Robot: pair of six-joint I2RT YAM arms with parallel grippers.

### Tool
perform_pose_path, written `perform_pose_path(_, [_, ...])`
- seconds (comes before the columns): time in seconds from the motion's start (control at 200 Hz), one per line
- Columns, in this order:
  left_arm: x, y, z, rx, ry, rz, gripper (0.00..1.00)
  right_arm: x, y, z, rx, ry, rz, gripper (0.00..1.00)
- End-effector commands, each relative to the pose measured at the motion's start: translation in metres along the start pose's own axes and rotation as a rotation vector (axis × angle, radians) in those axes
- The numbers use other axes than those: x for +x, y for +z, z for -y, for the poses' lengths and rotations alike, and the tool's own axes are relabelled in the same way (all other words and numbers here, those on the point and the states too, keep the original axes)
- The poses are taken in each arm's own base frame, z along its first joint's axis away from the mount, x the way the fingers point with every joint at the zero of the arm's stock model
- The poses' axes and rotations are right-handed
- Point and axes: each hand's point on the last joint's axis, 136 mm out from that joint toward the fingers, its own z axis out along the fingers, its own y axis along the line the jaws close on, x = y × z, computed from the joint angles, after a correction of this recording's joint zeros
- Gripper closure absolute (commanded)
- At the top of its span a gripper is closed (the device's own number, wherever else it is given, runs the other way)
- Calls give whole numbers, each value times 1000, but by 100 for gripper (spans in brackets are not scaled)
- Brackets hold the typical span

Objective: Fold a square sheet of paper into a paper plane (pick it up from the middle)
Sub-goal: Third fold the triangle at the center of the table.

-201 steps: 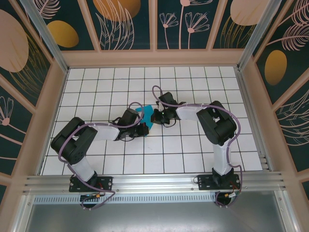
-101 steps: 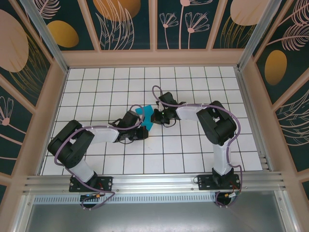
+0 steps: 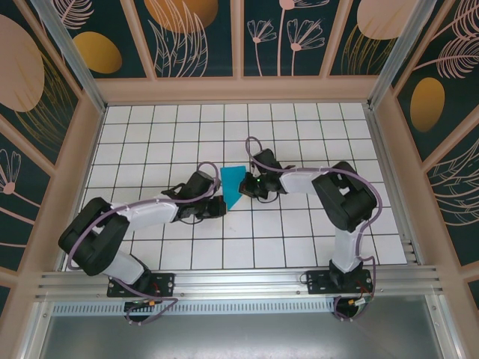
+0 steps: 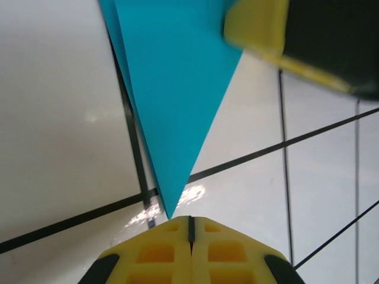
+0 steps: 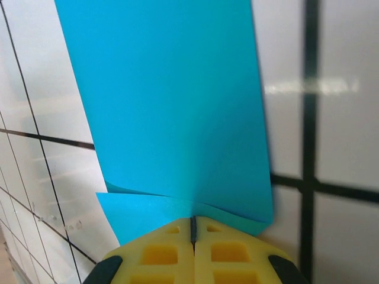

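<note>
Top external for bearings: pin the wide end of the paper plane [image 3: 233, 183], lying mid-table, under the right gripper [image 5: 193, 220], jaws together, and run the left gripper [image 4: 190, 222], jaws likewise together at the tip, firmly along the crease without skewing layers.

The left gripper's [image 4: 190, 223] yellow fingers are pressed together at the near edge, the teal paper plane's [image 4: 172, 89] sharp, layered tip ending just at their left side on the white tiled table [image 4: 59, 118], while the right gripper's [image 4: 260, 29] yellow finger overlaps the paper's far right edge.
</note>
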Motion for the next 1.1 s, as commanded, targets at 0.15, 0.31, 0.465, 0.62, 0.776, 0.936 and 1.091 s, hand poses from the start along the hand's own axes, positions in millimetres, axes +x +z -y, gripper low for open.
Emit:
perform_pose_path(0.15, [-54, -4, 31, 68, -54, 195, 100, -6, -19, -7, -31, 96, 58, 99])
perform_pose_path(0.31, [-66, 14, 28, 24, -67, 192, 100, -16, -35, -12, -93, 97, 100, 93])
perform_pose_path(0.465, [-73, 22, 14, -58, -70, 207, 100, -19, -51, 0, -114, 115, 135, 81])
perform_pose_path(0.62, [-77, 27, 4, -119, -67, 218, 100, -28, -61, 16, -105, 137, 153, 73])
perform_pose_path(0.776, [-69, 39, -15, -194, -79, 186, 100, -27, -56, 18, -100, 139, 131, 70])
perform_pose_path(0.936, [-64, 42, -25, -238, -88, 169, 100, -23, -47, 16, -87, 126, 90, 67])
perform_pose_path(1.091, [-59, 44, -31, -255, -98, 153, 100, -17, -36, 11, -78, 106, 53, 67])
